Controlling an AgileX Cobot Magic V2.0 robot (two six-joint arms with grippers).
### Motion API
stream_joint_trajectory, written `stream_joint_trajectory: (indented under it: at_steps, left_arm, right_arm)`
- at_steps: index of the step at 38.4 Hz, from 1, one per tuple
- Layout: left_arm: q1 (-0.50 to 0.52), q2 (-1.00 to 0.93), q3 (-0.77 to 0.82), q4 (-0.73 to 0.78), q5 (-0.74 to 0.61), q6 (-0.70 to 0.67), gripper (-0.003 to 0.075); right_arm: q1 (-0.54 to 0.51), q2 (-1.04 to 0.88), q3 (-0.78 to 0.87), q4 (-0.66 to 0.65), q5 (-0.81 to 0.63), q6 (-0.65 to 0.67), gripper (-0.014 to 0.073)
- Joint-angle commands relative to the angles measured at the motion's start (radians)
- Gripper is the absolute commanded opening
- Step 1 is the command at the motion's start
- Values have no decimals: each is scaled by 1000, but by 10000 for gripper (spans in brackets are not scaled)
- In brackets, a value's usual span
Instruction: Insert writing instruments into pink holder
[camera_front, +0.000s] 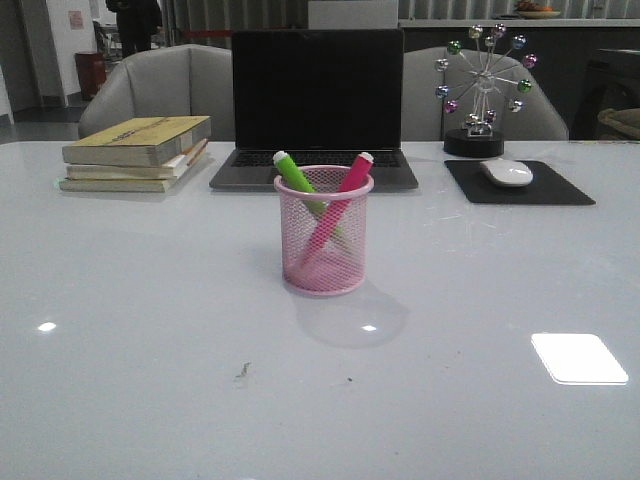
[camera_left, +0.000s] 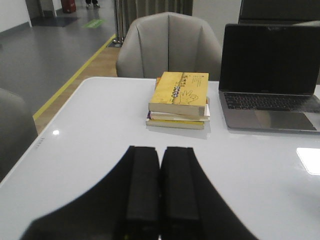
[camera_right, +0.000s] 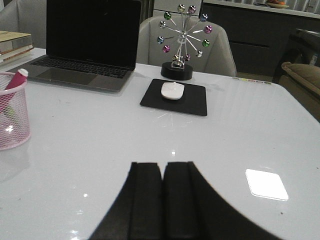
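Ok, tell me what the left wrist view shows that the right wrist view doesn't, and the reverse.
Only the left wrist view shows the whole stack of books and the left gripper, its fingers closed together and empty. Only the right wrist view shows the pink holder with the magenta marker in it, the mouse on its black pad, the ball ornament, and the right gripper, also closed and empty. Both show the laptop and the white table.

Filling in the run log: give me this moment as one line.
green marker: in pink holder | pink marker: in holder, crossed | left pincer: shut, empty | right pincer: shut, empty
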Motion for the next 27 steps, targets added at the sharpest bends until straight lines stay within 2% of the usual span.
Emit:
stream_joint_trajectory:
  at_steps: [1, 5, 18, 27]
  left_arm:
    - [6, -39, -26, -8, -57, -2, 94]
    - [6, -75, -5, -6, -28, -2, 94]
    - [6, -287, 271, -32, -62, -2, 94]
    - [6, -443, 398, -51, -74, -2, 94]
  right_arm:
    - [-7, -14, -8, -7, -80, 4, 57]
    - [-7, -14, -8, -7, -80, 4, 57]
    - [-7, -14, -8, -7, -80, 4, 57]
    - [-7, -14, -8, -7, -80, 4, 57]
